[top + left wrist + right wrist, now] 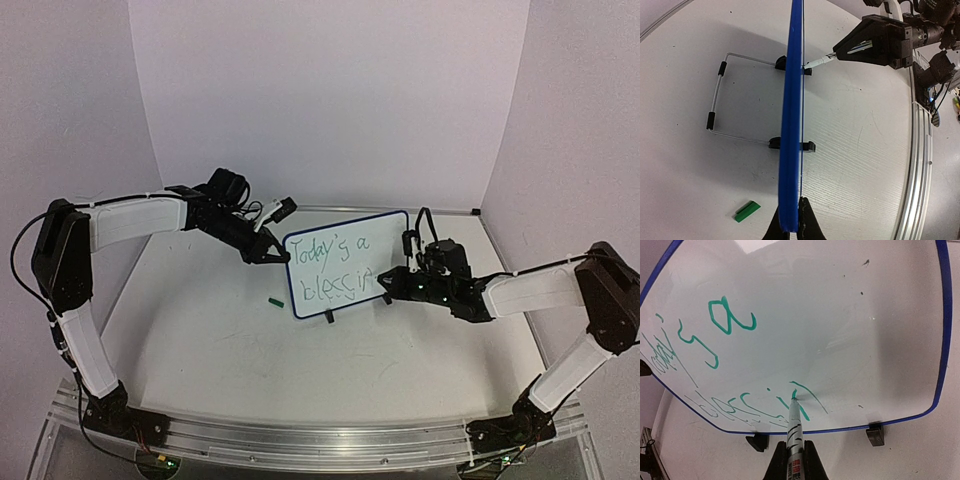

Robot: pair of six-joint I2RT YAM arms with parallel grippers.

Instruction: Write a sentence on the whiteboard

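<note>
The whiteboard [350, 235] stands upright on its black wire stand [720, 95] at mid-table. Green marker words, the sentence [330, 268], read "Today's a" over an unfinished "blessin". My left gripper [272, 252] is shut on the board's left edge; in the left wrist view its fingertips [808, 224] pinch the blue border [791, 125]. My right gripper [794, 465] is shut on a white marker [794, 432] whose green tip touches the whiteboard [865, 340] at the last stroke of the lower line of the sentence [747, 329]. The same right gripper [875, 42] shows in front of the board.
A small green marker cap [275, 299] lies on the table left of the board, also visible as the green cap [747, 211] in the left wrist view. Two black stand feet [874, 435] sit under the board's lower edge. An aluminium rail [320, 440] runs along the table's near edge.
</note>
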